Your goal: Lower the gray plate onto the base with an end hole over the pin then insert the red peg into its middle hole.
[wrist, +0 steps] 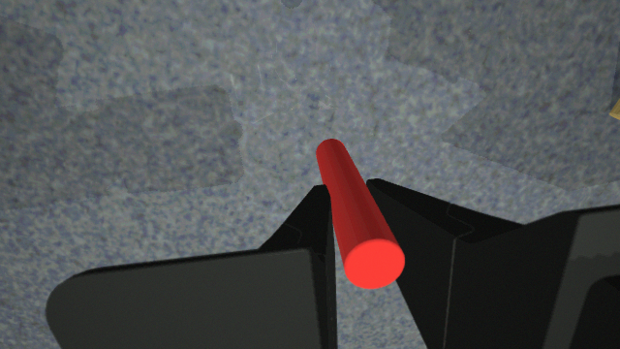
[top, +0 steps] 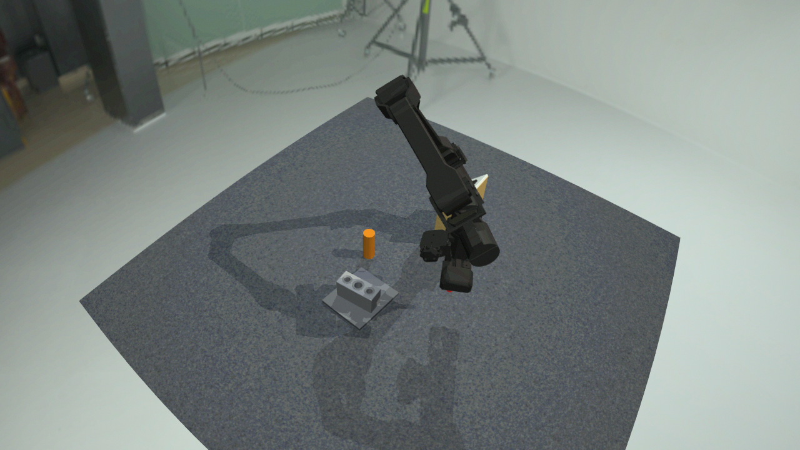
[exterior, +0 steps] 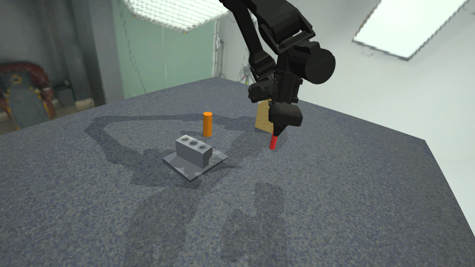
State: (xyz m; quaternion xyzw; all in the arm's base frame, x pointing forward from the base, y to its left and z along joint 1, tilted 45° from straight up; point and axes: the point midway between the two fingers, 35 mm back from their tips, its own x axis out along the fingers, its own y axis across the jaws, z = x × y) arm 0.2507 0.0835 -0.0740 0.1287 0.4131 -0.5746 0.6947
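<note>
A: Start at the gripper [wrist: 349,194]. What is it doing?

B: It is clamped on the red peg [wrist: 356,213], jaws on either side of the shaft. The peg's top end sticks up past the fingers toward the wrist camera, and the lower part pokes out below. In the exterior view the peg [exterior: 273,141] hangs under the gripper, slightly tilted, its tip well clear of the mat [exterior: 332,199].

A: And the target?

B: The gray plate [exterior: 193,151] sits on the base [exterior: 186,172], left of the gripper and a little nearer the exterior camera. It looks flat, with three holes in a row on top (the pin itself is hidden, so I judge the first step done only from how squarely it sits). The peg and the plate are apart.

A: Anything in the way?

B: An orange cylinder [exterior: 207,124] stands just beyond the plate, and a tan block [exterior: 262,117] sits behind the arm.

A: What could go wrong?

B: The tilt. If the peg reaches the middle hole [exterior: 193,142] off-vertical, its tip could catch the rim and jam, or nudge the plate. A carry too low could strike the plate's side, and the smooth round shaft could rotate in the grip.
</note>
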